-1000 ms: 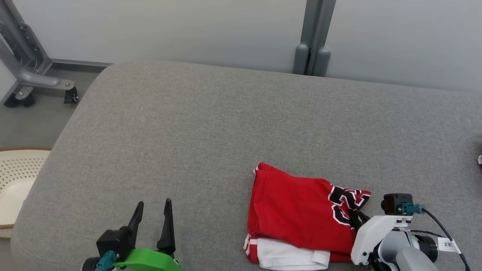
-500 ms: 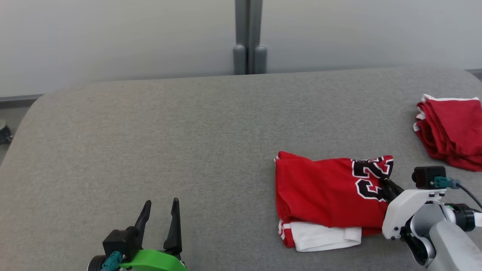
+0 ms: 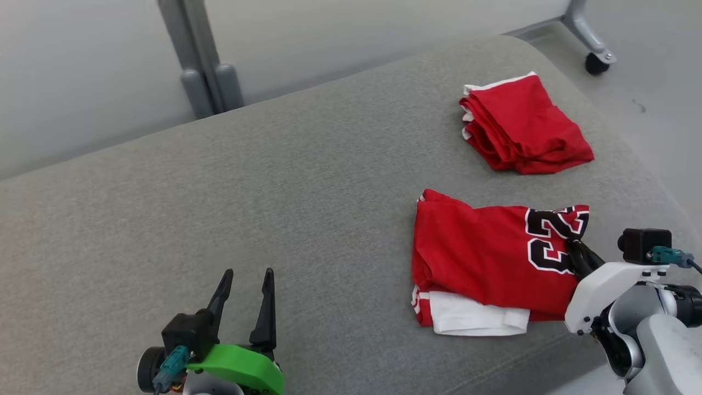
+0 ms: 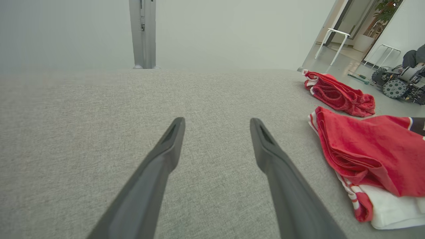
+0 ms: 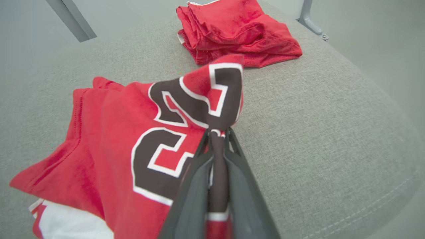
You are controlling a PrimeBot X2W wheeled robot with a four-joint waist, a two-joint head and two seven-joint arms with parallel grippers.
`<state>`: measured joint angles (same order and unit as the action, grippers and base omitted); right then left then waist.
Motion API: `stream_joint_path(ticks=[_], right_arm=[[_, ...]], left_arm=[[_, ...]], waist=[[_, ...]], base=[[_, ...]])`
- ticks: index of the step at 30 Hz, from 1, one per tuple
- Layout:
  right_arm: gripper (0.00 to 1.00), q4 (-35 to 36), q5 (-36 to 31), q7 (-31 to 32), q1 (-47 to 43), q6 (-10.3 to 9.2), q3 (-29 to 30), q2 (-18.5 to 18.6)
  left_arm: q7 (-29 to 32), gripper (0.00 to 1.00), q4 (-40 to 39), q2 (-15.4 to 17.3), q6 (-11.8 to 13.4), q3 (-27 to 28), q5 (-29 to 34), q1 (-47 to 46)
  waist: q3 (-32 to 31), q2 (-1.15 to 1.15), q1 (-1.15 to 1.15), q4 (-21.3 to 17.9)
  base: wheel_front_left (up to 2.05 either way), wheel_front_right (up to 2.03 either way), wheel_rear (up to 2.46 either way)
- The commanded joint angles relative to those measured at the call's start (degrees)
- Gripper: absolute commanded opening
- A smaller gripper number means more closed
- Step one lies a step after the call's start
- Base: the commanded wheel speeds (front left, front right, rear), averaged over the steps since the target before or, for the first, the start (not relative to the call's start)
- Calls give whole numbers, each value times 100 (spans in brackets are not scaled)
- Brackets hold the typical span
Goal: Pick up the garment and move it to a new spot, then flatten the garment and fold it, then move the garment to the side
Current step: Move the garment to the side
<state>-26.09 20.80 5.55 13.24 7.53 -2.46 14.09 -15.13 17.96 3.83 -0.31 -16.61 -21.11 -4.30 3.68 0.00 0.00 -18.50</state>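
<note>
Garment (image 3: 477,258) — red, folded — pinched at its numbered corner by right gripper (image 3: 571,242) (left gripper (image 3: 249,271) spread wide).

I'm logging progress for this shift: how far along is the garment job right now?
Done, it seems: the numbered jersey lies folded on the grey cushion. In hand: the right hand is shut on its numbered corner. Left: moving it aside, perhaps near the other folded red garment. The left hand is open, holding nothing.
</note>
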Motion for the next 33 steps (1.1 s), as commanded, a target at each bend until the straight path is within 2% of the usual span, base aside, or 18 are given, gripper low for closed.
stream_joint_path(ticks=[1,7,19,24,33], right_arm=[[0,47,-47,-12,-21,-10,25,-28],[0,148,-117,-60,87,-10,37,-71],[0,204,-220,277,1313,-10,-225,140],[0,-73,-201,428,1960,-10,-190,252],[0,-995,-468,379,2756,-10,7,642]], left_arm=[[0,100,17,18,-14,29,25,-85],[1,100,54,31,-1,65,43,-109],[1,100,14,-20,6,162,-8,-67],[1,100,-8,-36,-6,197,3,-70],[0,100,-39,-50,-73,220,102,-201]], waist=[[238,0,0,-551],[216,0,0,-402],[124,0,0,439],[149,0,0,778],[394,0,0,1282]], base=[[0,0,0],[0,0,0],[0,0,0],[0,0,0],[0,0,0]])
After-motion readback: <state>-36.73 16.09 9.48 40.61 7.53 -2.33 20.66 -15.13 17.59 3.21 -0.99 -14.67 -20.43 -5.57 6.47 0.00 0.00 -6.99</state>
